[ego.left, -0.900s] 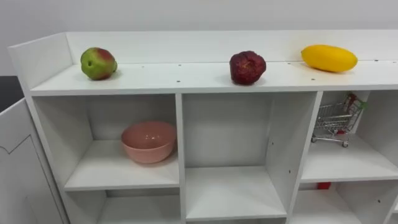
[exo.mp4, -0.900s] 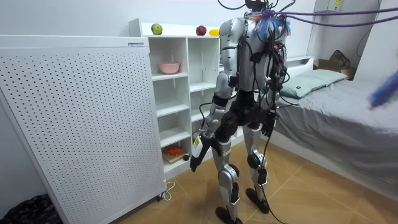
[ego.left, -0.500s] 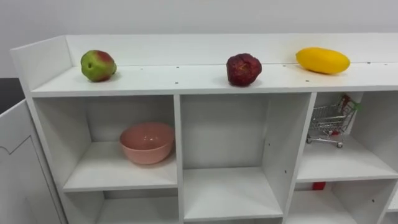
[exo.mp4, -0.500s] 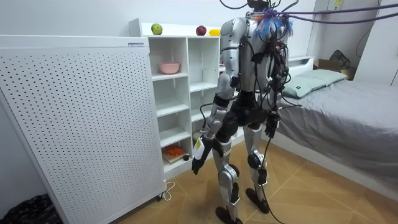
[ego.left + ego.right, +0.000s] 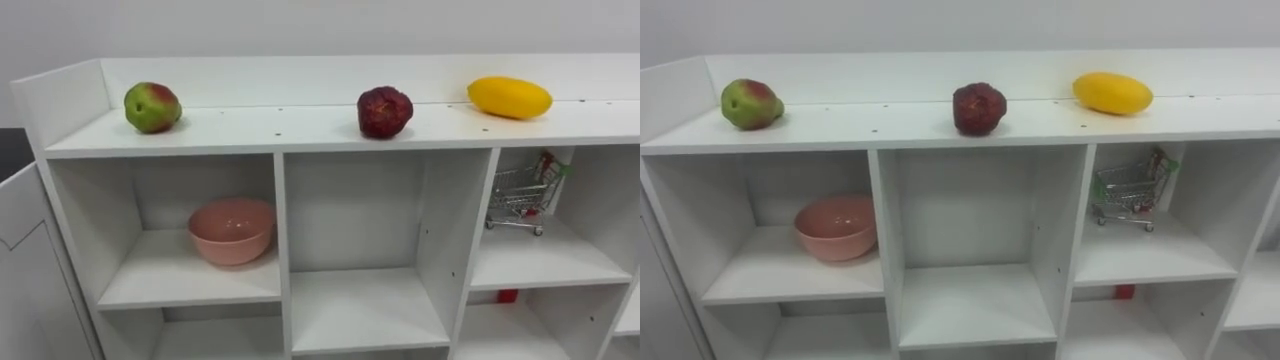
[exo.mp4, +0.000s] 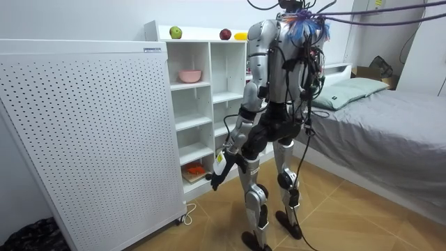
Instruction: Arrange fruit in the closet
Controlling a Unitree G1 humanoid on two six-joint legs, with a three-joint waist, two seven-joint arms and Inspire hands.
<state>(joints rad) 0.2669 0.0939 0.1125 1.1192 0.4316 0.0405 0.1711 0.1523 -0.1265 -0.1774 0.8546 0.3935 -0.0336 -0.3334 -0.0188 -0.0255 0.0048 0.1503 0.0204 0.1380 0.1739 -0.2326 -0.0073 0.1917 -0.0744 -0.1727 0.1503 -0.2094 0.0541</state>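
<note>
While you stand facing the closet (image 5: 250,130) | top shelf: apple (image 5: 152,107) left, red fruit (image 5: 385,111) middle, yellow fruit (image 5: 509,97) right | left hand (image 6: 215,179) hangs low, grip open

A: Item one, the white open-fronted closet of board (image 5: 260,125)?
B: Smooth and matt with a laminate look. Small drilled holes dot the top near its front edge.
A: The fruit on its top?
B: Green-and-red apple (image 5: 152,107), left end: smooth, glossy skin. Dark red knobbly fruit (image 5: 385,111), middle: dull, uneven skin. Yellow oval fruit (image 5: 509,97), right end: smooth, soft sheen.
A: The compartments?
B: Round pink bowl (image 5: 231,230), upper left: smooth, slight gloss; plastic or ceramic, cannot tell. Small wire shopping trolley (image 5: 523,195), upper right: bright bare metal.
A: Surroundings?
B: White perforated panel (image 6: 90,132): hard, matt. Wood-pattern floor (image 6: 348,223): smooth, slight gloss. Grey bed cover (image 6: 390,132): matt cloth.
</note>
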